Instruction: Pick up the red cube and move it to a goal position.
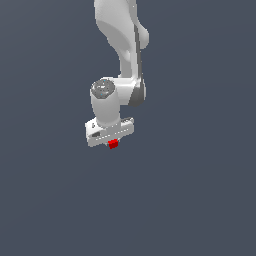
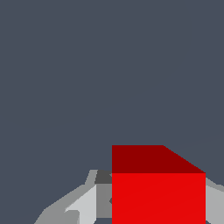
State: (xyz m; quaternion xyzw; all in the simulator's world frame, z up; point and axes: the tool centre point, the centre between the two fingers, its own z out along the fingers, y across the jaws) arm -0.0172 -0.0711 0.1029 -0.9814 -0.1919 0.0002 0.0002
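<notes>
The red cube [image 1: 113,144] is a tiny bright red block peeking out just under the white gripper [image 1: 112,143] in the middle of the exterior view. In the wrist view the red cube [image 2: 158,192] fills the space between the grey fingers [image 2: 83,205], which press on its two sides. The gripper is shut on the cube. The white arm [image 1: 122,40] comes down from the exterior view's upper edge. The fingertips themselves are hidden behind the hand in the exterior view. No goal marker shows in either view.
A plain dark blue-grey surface [image 1: 200,190] fills the background of both views. No other objects, edges or containers show.
</notes>
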